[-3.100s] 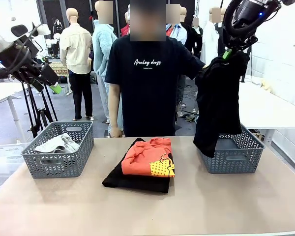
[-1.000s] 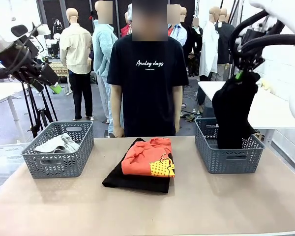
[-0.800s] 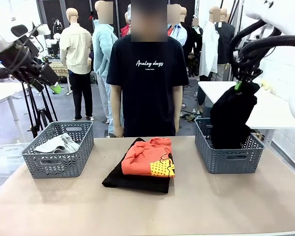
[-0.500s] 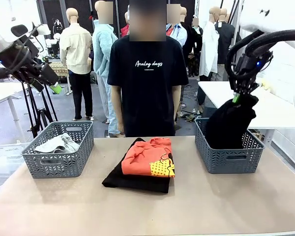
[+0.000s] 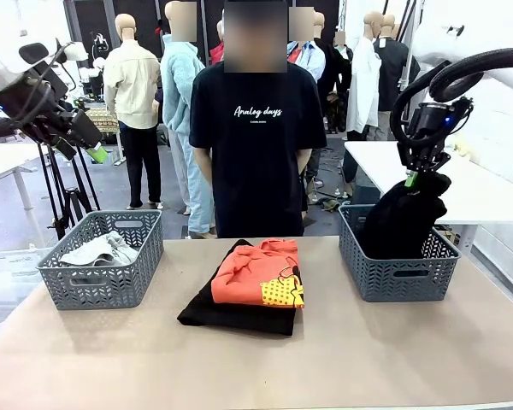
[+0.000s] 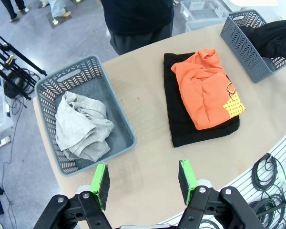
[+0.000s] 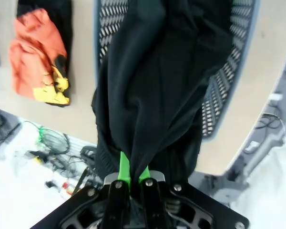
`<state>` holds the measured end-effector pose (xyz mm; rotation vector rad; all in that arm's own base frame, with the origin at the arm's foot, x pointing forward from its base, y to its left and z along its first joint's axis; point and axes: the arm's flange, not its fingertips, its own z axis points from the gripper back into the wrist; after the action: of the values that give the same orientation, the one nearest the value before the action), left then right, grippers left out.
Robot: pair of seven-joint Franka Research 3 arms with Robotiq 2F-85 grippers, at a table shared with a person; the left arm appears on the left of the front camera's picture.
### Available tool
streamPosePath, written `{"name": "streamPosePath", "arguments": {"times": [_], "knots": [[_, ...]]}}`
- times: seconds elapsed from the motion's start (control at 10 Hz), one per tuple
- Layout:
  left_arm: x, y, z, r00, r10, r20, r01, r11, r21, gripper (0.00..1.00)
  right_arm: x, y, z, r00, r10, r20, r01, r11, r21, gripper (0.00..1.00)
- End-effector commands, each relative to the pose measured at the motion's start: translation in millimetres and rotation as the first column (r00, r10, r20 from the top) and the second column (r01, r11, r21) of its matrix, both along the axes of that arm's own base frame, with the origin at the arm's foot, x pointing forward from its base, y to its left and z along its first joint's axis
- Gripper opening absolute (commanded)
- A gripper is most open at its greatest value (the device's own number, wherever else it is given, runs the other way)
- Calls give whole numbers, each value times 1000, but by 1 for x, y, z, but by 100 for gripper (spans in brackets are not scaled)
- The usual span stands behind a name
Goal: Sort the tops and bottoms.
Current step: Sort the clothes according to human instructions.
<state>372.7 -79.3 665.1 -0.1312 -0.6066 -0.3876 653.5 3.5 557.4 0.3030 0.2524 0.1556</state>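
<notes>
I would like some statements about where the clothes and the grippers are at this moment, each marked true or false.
1. The right gripper is shut on a black garment that hangs into the right basket. True.
2. The orange top lies in the left basket. False: it lies on a second black garment on the table, between the baskets.
3. The left basket holds a light grey top. True.
4. The left gripper holds the orange top. False: it is open and holds nothing.
</notes>
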Motion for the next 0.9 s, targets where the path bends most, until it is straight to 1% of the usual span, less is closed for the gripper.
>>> {"name": "streamPosePath", "arguments": {"times": [0.0, 0.1, 0.2, 0.4, 0.5, 0.6, 0.8], "knots": [[-1, 0, 0, 1000, 9, 4, -9, 1000, -3, 76, 14, 9, -33, 999, -44, 10, 44, 998, -34, 0], [-1, 0, 0, 1000, 9, 4, -9, 1000, -3, 76, 24, 15, -58, 997, -60, 49, 60, 998, -8, 0], [-1, 0, 0, 1000, 9, 4, -9, 1000, -3, 76, 32, 18, -76, 989, -93, 112, 95, 995, -16, 0], [-1, 0, 0, 1000, 9, 4, -9, 1000, -3, 76, 38, 30, -89, 966, -98, 237, 113, 992, -48, 0], [-1, 0, 0, 1000, 9, 4, -9, 1000, -3, 76, 40, 34, -95, 959, -85, 271, 116, 988, -103, 0], [-1, 0, 0, 1000, 9, 4, -9, 1000, -3, 76, 40, 38, -104, 962, -66, 264, 104, 986, -129, 0], [-1, 0, 0, 1000, 9, 4, -9, 1000, -3, 76, 37, 47, -130, 975, -42, 219, 86, 977, -197, 0]]}}
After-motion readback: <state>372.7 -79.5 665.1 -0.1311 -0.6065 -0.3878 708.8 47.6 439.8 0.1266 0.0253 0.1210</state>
